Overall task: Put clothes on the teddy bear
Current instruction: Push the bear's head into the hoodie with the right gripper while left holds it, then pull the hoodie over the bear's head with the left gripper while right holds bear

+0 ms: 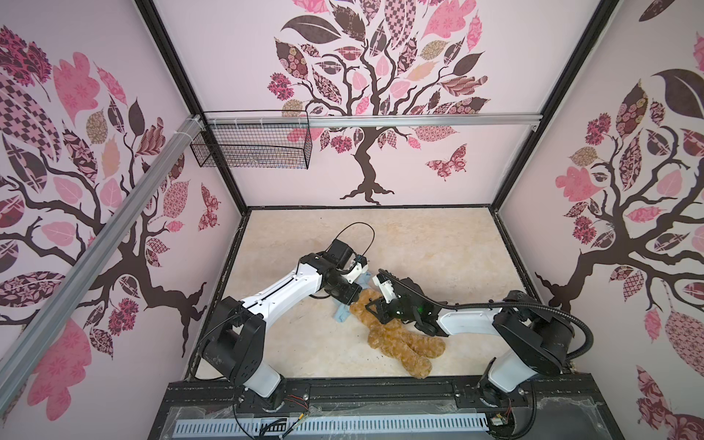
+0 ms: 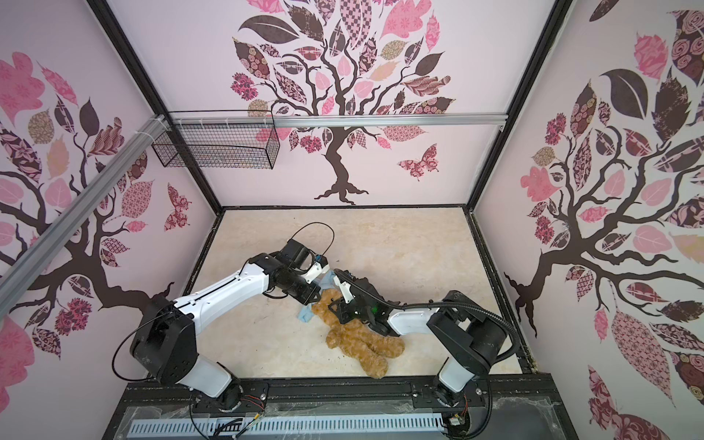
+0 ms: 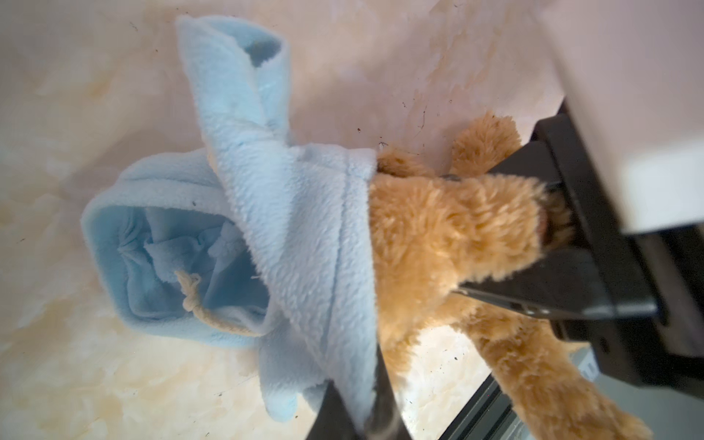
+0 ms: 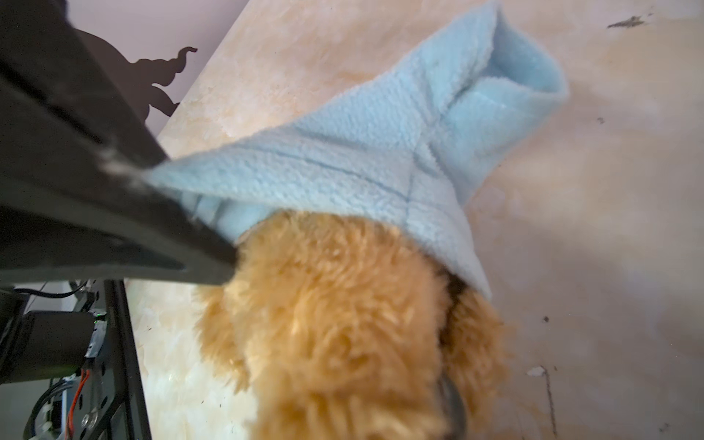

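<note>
While the teddy bear [image 1: 404, 343] lies flat on the table, with its legs toward the front edge and its head toward the middle, the job of dressing it has only just begun. A light-blue fleece shirt [image 3: 297, 213] sits over the bear's top end, and the rest of the fluffy brown body pokes out of the hem. I cannot tell how much of the head is inside. One sleeve [image 3: 244, 45] sticks out empty, so I think no arm is in it yet. The legs are bare. The left claw [image 3: 358, 396] is pressed together on the edge of the shirt and pinches the soft cloth. The right claw [image 3: 468, 232] has a black finger on each side of the bear and squeezes its fur, so it holds the bear, not the shirt. I think most of the work is left: pull the shirt down over the head, get both arms into the sleeves, and tug the hem over the tummy. The table [image 1: 419, 244] is cream with pale yellow patches, like marble, and has a few tiny dark specks. Around it stand pink walls [image 1: 495, 171] with big brown trees, pink leaves and butterflies. A black wire basket [image 1: 251, 143] hangs from a silver rail [image 1: 419, 121] on the back wall, well apart from the bear.
</note>
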You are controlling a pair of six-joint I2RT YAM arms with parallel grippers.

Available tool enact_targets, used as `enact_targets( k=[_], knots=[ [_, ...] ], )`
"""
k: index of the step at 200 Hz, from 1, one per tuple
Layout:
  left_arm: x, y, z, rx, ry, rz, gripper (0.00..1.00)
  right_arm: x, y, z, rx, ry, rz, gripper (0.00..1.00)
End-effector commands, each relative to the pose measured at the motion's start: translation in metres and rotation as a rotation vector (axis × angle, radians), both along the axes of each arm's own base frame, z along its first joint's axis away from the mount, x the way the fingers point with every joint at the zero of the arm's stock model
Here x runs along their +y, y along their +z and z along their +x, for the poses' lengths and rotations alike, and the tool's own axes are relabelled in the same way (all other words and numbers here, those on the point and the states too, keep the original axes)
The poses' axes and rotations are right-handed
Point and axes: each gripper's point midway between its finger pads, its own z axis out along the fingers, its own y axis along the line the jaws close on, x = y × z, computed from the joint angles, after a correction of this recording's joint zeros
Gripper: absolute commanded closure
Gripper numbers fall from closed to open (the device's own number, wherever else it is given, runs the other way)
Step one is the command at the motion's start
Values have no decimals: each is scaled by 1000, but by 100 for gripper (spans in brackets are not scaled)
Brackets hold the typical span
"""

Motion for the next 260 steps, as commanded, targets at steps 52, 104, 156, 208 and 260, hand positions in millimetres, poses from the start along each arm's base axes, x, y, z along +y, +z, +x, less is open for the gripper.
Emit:
enact_targets(
  k=[52,104,156,208,260],
  knots=[
    [-5,4,-6,103,46,1,100,-4,19,20,-93,-106,6,89],
    [3,-8,-2,113,77,60,100,-10,58,13,-174,-106,138,89],
    [-28,22,-11,164,33,-140,100,-4,40,21,-92,-158,126,90],
    [-59,52,3,199,56,-307,99,5,30,-1,-146,-15,161,89],
    [-70,61,16,204,91,-357,95,8,37,-21,-213,100,237,88]
  ],
)
